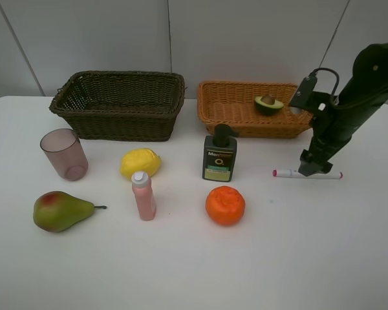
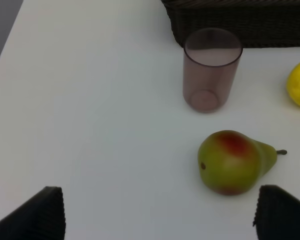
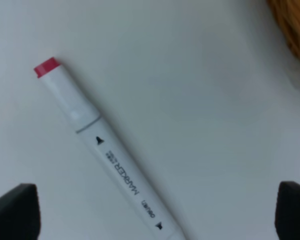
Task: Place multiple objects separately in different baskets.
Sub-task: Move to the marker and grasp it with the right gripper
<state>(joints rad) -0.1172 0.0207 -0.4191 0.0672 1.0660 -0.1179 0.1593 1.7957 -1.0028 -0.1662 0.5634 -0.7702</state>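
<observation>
White marker (image 3: 110, 160) lying flat on bench (image 1: 181, 271), red end cap turned toward dark pump bottle (image 1: 220, 155), in front of orange-tan basket (image 1: 246, 123). Right gripper (image 1: 312, 169) lowered directly over marker, fingers spread wide with one on either side of barrel and clear of it in the wrist view; nothing pinched.

Left gripper (image 2: 160, 215) likewise spread wide and holding nothing, hanging above bare bench just beside green-red pear (image 1: 59, 212); not seen in the high view.

Avocado half (image 1: 269, 104) resting cut face up inside orange-tan basket, toward its right end. Dark brown basket (image 1: 119, 123) standing to the left of it, the two apart, both along the far edge of bench.

Remaining items in front of the baskets, all apart from one another:
- pinkish cup (image 1: 64, 154) upright, near the front left corner of dark brown basket
- pear on its side, nearer than cup
- lemon (image 1: 140, 163) in front of dark brown basket
- pink bottle (image 1: 143, 195) upright, just nearer than lemon
- pump bottle upright, in front of orange-tan basket's near left corner
- orange (image 1: 225, 205) nearer than pump bottle
</observation>
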